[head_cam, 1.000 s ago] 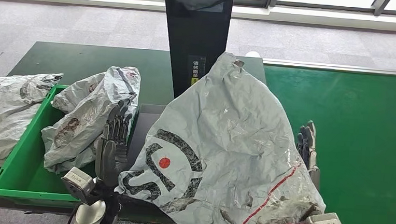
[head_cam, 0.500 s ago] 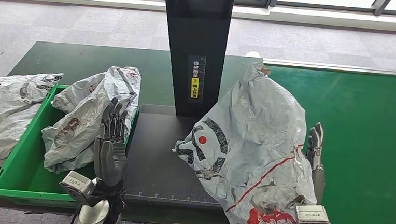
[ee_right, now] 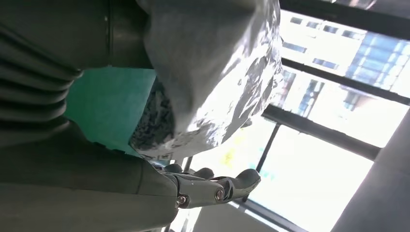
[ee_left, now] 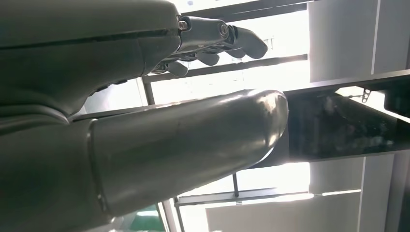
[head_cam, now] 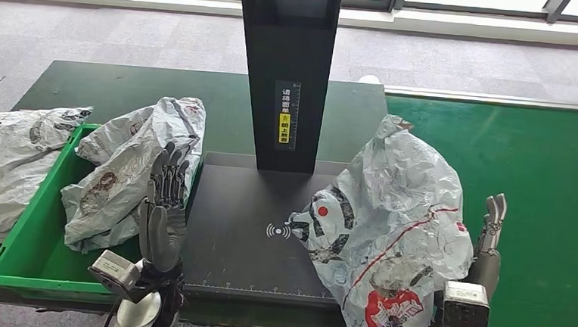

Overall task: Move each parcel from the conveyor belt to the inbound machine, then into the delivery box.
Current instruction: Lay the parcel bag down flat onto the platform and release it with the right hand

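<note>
A crumpled grey parcel (head_cam: pixel 396 215) with black and red print slumps over the right side of the inbound machine's dark platform (head_cam: pixel 236 236) and the edge of the green conveyor belt (head_cam: pixel 551 172). My right hand (head_cam: pixel 488 232) stands just right of it, fingers straight up and spread, holding nothing. In the right wrist view the parcel (ee_right: pixel 217 72) lies close against that hand (ee_right: pixel 96 183). My left hand (head_cam: pixel 164 201) is upright and open at the platform's left edge, holding nothing. My left hand (ee_left: pixel 96 58), windows and the machine's black column appear in the left wrist view.
The machine's black column (head_cam: pixel 285 72) rises behind the platform. A green delivery box (head_cam: pixel 31 246) on the left holds a grey parcel (head_cam: pixel 134 169). Another grey parcel (head_cam: pixel 6 161) lies over the box's left rim.
The parcel, raised and spread in front of the column before, has sunk down and to the right onto the platform's edge. My right hand moved right, off it. My left hand barely moved.
</note>
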`<action>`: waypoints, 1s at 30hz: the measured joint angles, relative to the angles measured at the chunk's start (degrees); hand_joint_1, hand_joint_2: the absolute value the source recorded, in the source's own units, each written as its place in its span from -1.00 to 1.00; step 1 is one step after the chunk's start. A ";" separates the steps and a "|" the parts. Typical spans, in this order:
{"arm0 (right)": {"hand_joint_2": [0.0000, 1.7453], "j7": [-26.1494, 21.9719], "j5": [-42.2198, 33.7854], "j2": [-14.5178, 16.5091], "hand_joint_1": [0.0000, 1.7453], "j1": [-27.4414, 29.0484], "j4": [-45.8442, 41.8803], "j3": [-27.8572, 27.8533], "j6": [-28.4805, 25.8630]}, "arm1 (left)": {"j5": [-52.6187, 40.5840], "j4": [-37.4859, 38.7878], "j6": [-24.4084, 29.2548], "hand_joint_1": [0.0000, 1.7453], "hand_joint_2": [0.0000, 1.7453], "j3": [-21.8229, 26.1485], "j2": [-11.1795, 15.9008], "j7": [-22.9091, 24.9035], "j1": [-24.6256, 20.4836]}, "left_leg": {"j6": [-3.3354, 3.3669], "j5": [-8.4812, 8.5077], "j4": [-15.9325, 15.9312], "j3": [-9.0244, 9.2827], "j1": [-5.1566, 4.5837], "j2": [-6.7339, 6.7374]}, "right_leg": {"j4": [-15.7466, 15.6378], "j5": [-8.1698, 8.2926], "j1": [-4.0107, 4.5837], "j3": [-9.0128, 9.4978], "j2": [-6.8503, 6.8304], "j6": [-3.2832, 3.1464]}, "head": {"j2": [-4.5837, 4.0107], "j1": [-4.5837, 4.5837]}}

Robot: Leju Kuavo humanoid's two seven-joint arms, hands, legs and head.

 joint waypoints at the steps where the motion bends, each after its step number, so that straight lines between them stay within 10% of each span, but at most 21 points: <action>1: 1.00 2.76 4.25 0.01 -1.00 -0.17 0.53 -0.31 -0.87 | 0.08 -0.03 -0.19 -1.00 -1.00 -0.01 0.03 -0.11 0.07 | 0.00 0.00 0.00 0.00 0.00 0.00 | 0.00 0.00 0.00 0.00 0.00 0.00 | 0.00 0.00; 5: 1.00 15.34 23.94 -0.14 -1.00 -1.30 4.98 -0.86 -1.71 | 0.22 -0.57 -1.98 -1.00 -1.00 0.01 0.21 -0.38 0.56 | 0.00 0.00 -0.01 -0.02 0.01 -0.01 | 0.00 0.00 0.01 0.00 -0.03 0.00 | 0.00 0.00; 9: -1.00 18.54 29.34 -0.30 -1.00 -2.23 9.05 -0.83 -1.61 | 1.17 -0.84 -4.50 -1.00 -1.00 0.03 0.27 -0.43 0.80 | 0.00 0.01 -0.01 -0.03 0.01 -0.06 | 0.01 0.00 0.01 0.01 -0.09 0.00 | 0.00 0.00; 18: -1.00 19.60 31.18 -0.65 -1.00 -3.89 14.46 0.00 0.00 | 2.58 -0.74 -7.32 -1.00 -1.00 0.10 0.36 -0.53 0.77 | -0.01 0.02 -0.01 -0.04 0.01 -0.07 | 0.01 0.00 0.01 -0.03 -0.07 0.00 | 0.00 0.00; 22: 1.00 16.49 26.92 -0.70 -1.00 -4.22 15.02 0.00 -0.25 | 2.83 -0.74 -8.07 -1.00 -1.00 0.13 0.37 -0.53 0.70 | -0.01 0.02 -0.01 -0.05 0.00 -0.08 | 0.01 0.00 0.00 -0.04 -0.07 0.00 | 0.00 0.00; 30: 1.00 8.91 17.82 -0.71 -1.00 -4.99 16.27 0.50 0.70 | 2.93 0.08 -8.39 -1.00 -1.00 0.15 0.28 -0.54 -0.60 | -0.02 0.03 -0.01 -0.06 0.00 -0.07 | 0.02 0.01 0.00 -0.04 -0.07 0.00 | 0.00 0.00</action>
